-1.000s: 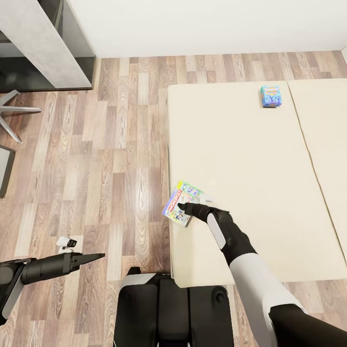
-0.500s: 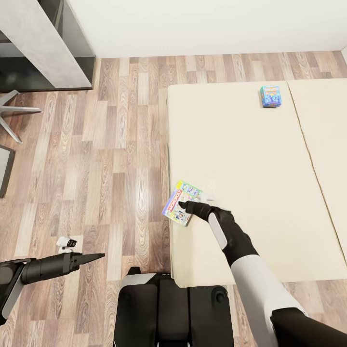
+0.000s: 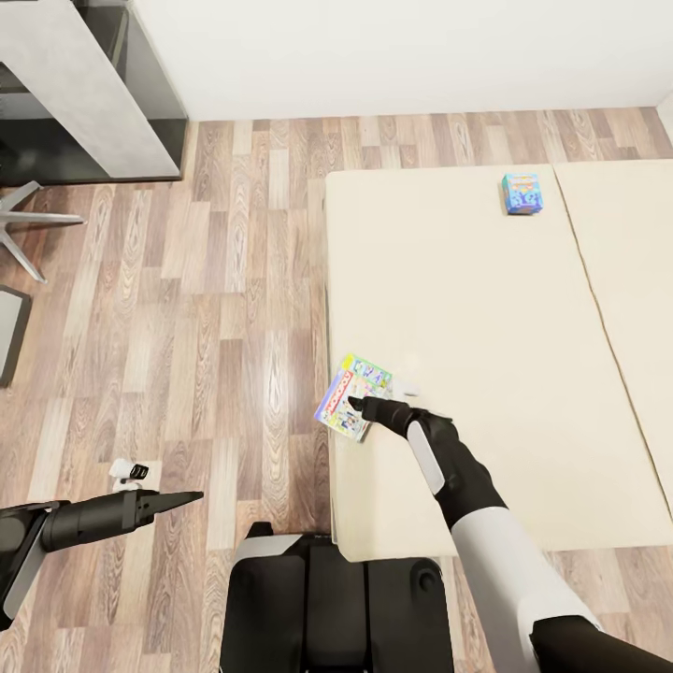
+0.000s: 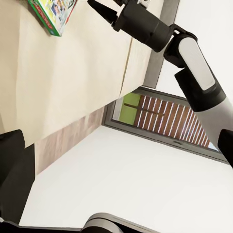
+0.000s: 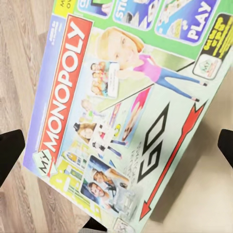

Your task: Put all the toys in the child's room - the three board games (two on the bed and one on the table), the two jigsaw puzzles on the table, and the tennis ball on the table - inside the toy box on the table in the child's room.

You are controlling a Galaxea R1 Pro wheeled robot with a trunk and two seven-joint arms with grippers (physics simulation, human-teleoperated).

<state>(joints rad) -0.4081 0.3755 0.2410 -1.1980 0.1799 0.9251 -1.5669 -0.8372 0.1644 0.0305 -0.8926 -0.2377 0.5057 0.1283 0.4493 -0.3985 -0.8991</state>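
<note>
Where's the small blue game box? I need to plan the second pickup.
In the head view, the blue game box sits on the bed's far side, near the mattress seam.

Bed (image 3: 486, 318): cream surface, right half of the frame, seam running down its right part. Carries 2 items. 1: Monopoly board game (image 3: 353, 393), flat at the bed's left edge, lower centre, one corner overhanging the floor. 2: small blue board game box (image 3: 522, 193), upper right, well apart from the first. Wood-plank floor (image 3: 224, 308): left half; small white-and-black camera on my left gripper above it at lower left.
</note>
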